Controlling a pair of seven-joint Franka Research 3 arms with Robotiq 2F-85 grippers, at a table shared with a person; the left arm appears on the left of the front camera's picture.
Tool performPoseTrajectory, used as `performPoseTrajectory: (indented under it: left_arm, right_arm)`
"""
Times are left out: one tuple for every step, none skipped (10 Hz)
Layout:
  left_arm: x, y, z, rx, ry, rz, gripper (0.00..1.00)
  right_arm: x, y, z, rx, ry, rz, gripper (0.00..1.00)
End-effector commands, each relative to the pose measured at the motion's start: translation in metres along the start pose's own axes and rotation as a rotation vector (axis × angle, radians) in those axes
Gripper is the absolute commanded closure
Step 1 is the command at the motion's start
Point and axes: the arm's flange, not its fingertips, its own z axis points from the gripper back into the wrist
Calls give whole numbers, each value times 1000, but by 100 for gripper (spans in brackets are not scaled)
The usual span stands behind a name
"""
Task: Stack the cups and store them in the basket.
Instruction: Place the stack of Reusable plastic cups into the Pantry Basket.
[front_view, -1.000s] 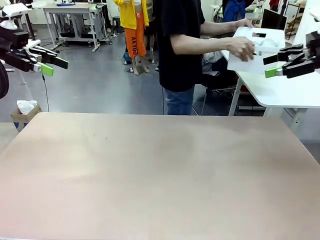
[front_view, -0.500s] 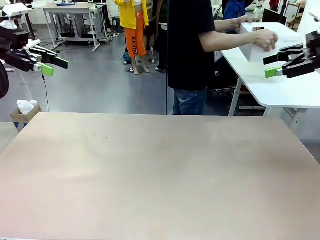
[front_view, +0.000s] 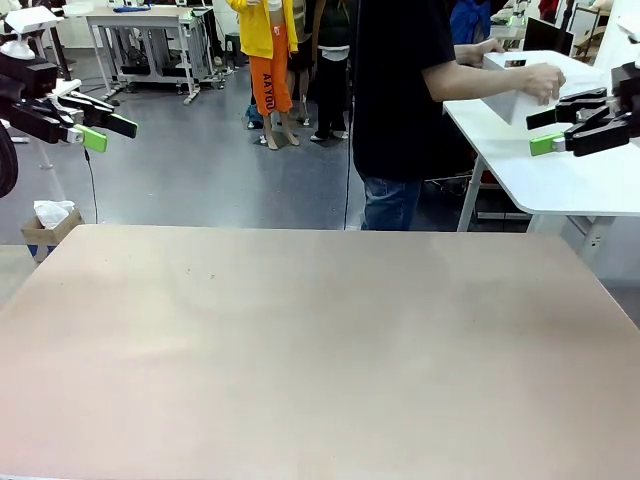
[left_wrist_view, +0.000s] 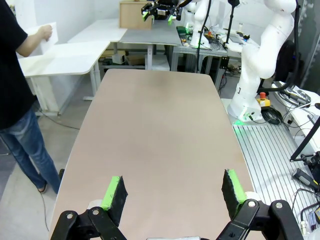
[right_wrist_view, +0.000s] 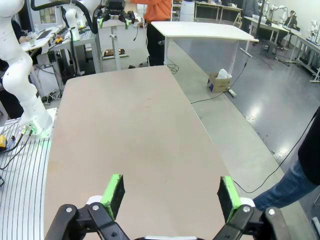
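The cups are out of view. At the far right a person in a black shirt holds the white basket (front_view: 515, 95) with both hands over a white side table; in the left wrist view the basket (left_wrist_view: 51, 42) is at the upper left. My left gripper (front_view: 112, 132) hangs open high at the left edge with nothing between its fingers. My right gripper (front_view: 535, 132) hangs open high at the right, close in front of the basket and the person's hand. Both wrist views look down the bare tabletop past open green pads (left_wrist_view: 114, 192) (right_wrist_view: 114, 192).
The beige work table (front_view: 320, 340) spreads across the front. A white side table (front_view: 580, 180) stands at the far right, behind my right gripper. A small cardboard box (front_view: 48, 225) sits on the floor at the far left. White arm bases stand along one long side of the table (left_wrist_view: 260, 65) (right_wrist_view: 20, 75).
The person has stepped to the right with the basket, carrying it farther over the white side table. Neither gripper has moved.
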Motion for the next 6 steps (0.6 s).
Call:
performPoseTrajectory:
  left_arm:
    - [2,-2,-1,-7,13,4,0]
    - [2,-2,-1,-7,13,4,0]
    - [2,-2,-1,-7,13,4,0]
    - [2,-2,-1,-7,13,4,0]
    - [2,-2,-1,-7,13,4,0]
    - [2,-2,-1,-7,13,4,0]
  right_arm:
    - [3,1,0,1,-8,-21,0]
    - [3,1,0,1,-8,-21,0]
    - [3,1,0,1,-8,-21,0]
    - [3,1,0,1,-8,-21,0]
    - [3,1,0,1,-8,-21,0]
    - [3,1,0,1,-8,-21,0]
